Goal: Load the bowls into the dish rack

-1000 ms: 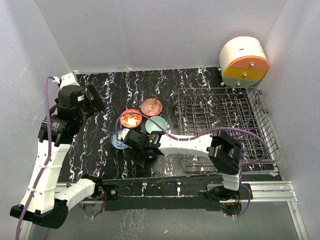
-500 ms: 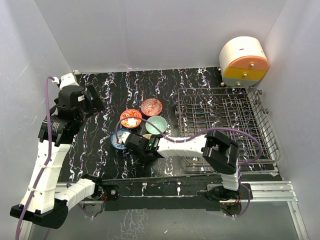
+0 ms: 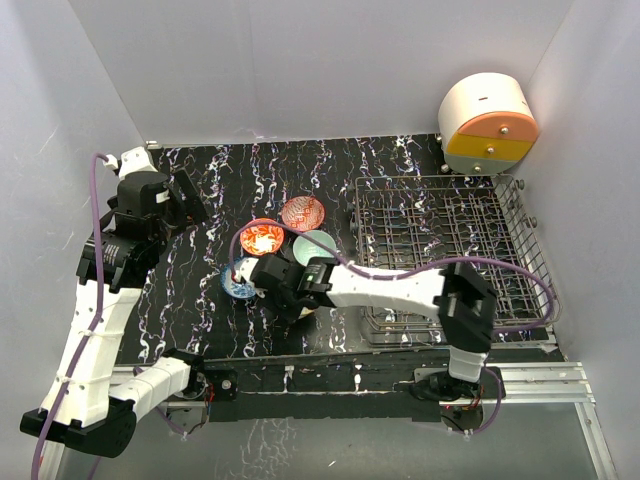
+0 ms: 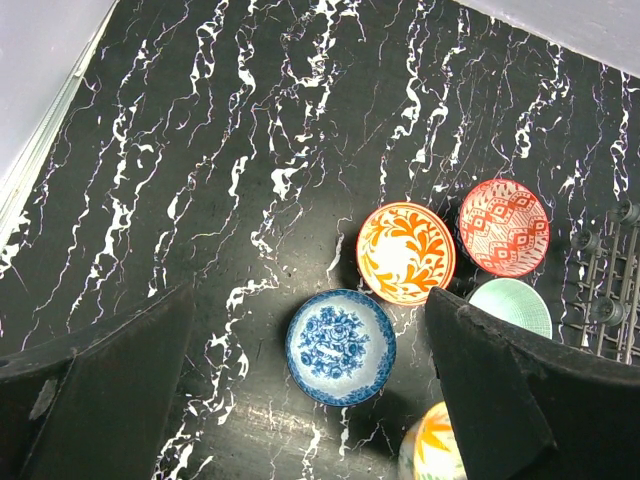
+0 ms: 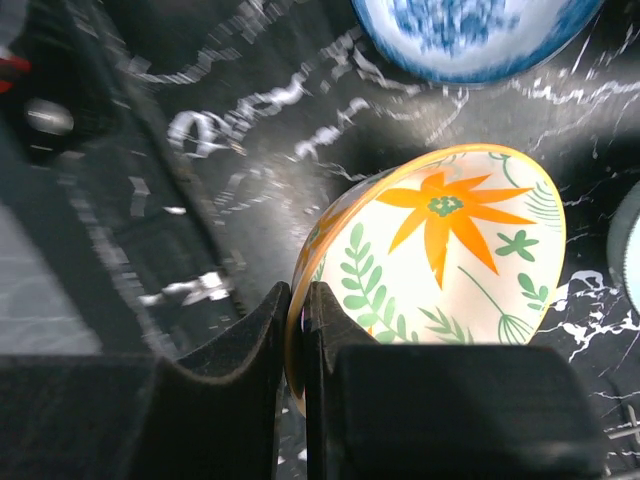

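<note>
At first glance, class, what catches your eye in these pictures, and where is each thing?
The cream bowl with an orange flower, tilted and pinched by its rim in the right tool, stands out first. Beside it, four bright bowls cluster on the black marbled table; the grey dish rack sits to their right.

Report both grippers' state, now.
Left gripper: open, holding nothing.
Right gripper: closed on the rim of the orange-flower bowl.

Pale walls [image 3: 300, 60]; black white-veined tabletop [image 3: 220, 190]; white-orange-yellow drawer unit [image 3: 488, 125] far right corner.
</note>
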`<action>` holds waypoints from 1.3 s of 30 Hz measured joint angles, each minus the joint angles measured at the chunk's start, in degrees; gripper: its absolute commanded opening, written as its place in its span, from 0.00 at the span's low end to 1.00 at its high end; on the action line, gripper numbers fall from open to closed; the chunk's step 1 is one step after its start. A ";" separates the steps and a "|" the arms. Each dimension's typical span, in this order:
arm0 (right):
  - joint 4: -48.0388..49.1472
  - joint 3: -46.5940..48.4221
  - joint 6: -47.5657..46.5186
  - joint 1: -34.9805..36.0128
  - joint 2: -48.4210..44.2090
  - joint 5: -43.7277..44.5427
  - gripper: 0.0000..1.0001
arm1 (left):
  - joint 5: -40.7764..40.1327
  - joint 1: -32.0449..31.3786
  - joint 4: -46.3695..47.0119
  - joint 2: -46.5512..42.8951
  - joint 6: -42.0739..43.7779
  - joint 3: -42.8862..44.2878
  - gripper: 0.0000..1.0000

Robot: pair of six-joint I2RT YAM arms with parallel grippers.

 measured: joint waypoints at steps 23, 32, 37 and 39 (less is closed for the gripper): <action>37.94 -19.30 33.62 -66.79 -11.76 -50.25 0.08 | 0.92 0.00 0.28 2.91 0.33 1.27 0.96; 67.71 -28.44 53.99 -70.77 -3.28 -58.84 0.08 | 1.46 0.00 0.74 4.87 0.96 1.66 0.96; 77.75 -28.81 59.89 -71.63 2.91 -59.12 0.08 | 1.55 0.00 1.40 5.95 1.07 1.66 0.96; 80.81 -28.81 61.88 -71.78 5.07 -58.97 0.08 | 1.57 0.00 1.73 6.23 1.09 1.70 0.96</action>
